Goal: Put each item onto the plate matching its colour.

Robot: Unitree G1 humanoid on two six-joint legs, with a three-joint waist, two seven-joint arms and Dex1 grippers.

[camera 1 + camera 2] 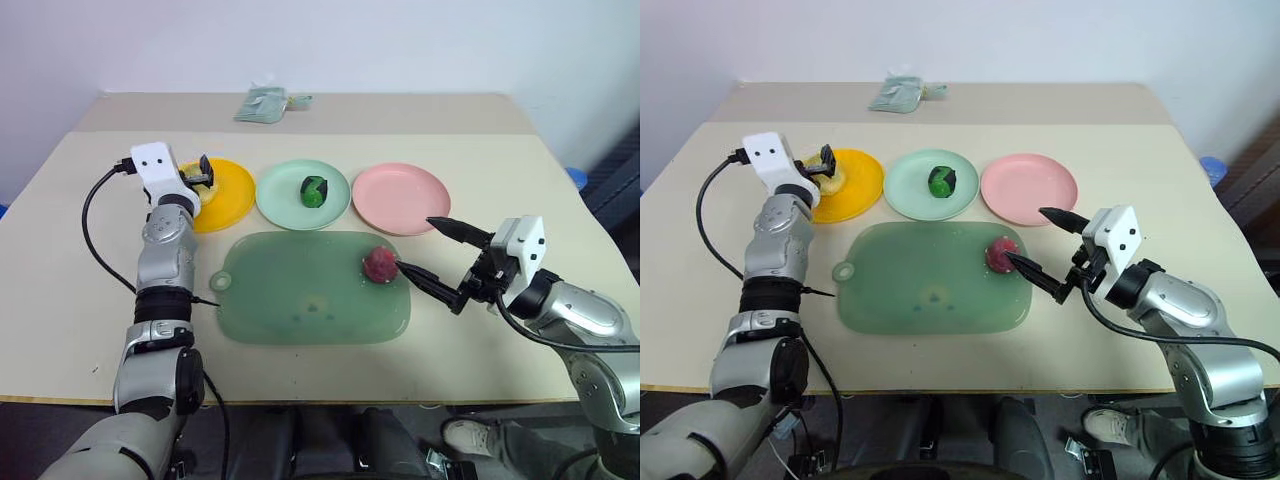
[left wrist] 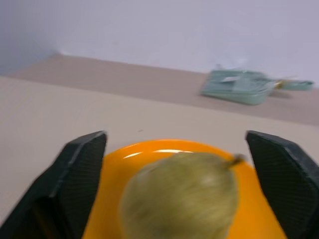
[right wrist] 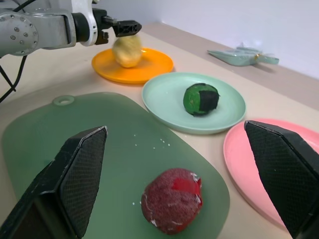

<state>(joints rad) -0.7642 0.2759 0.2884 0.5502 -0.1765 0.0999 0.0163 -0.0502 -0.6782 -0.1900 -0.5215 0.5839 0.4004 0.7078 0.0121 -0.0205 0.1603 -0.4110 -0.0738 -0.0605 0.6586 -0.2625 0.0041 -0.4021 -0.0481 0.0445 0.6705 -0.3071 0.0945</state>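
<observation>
The green tray point(image 1: 300, 310) holds the dark red lump point(image 1: 379, 264), just beside the wide-open right gripper point(image 1: 420, 248). Behind the tray, the green lump point(image 1: 314, 190) sits on the mint plate point(image 1: 280, 200), and the yellow lump point(image 3: 126, 51) sits on the orange plate point(image 1: 232, 200) between the left gripper's point(image 1: 205, 174) spread fingers.

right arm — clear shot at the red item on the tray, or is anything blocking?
Probably yes. The right gripper is open and aimed at the dark red item, which lies alone on the green tray, framed between the fingers with nothing in between. The left gripper is away at the orange plate.
</observation>
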